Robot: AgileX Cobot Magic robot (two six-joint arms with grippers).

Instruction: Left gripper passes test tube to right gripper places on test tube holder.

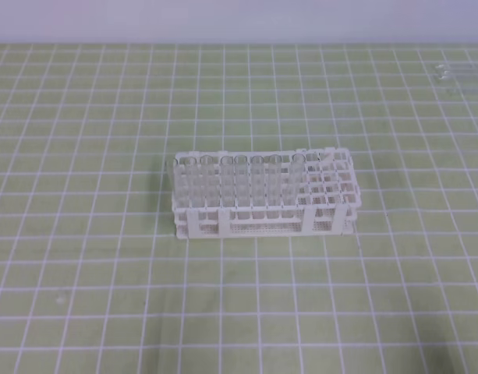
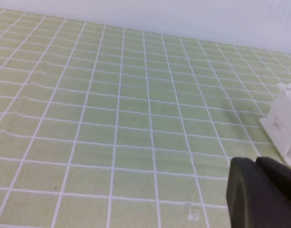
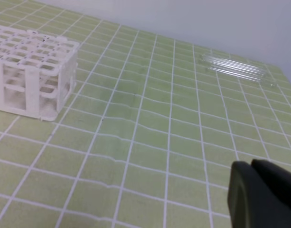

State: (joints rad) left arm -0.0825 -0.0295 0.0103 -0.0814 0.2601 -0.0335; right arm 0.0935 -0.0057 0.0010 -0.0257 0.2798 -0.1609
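the test tubes (image 3: pixel 235 68) that are loose lie flat on the green grid mat (image 1: pixel 83 257), a small clear bundle side by side near the far right edge of the mat, close to the white wall (image 3: pixel 192 19). in the high view they show only as a faint glassy patch at the top right corner (image 1: pixel 457 78). which single tube is the task's one i cannot tell.

the right gripper (image 3: pixel 264 194) shows only as a dark jaw part at the bottom right corner of its wrist view. it is well apart from the tubes, which lie far up the mat from it. whether its jaws are apart or together i cannot tell, and nothing is seen between them.

the left gripper (image 2: pixel 264 192) also shows only as a dark part in the bottom right corner of its view, over bare mat. its jaw state i cannot tell. no tube is near it.

the test tube holder (image 1: pixel 263 193) stands in the middle of the mat. about seven tubes stand upright in its front row at the left part; the right part has free holes. in the left wrist view only its white end (image 2: pixel 285 121) is visible.
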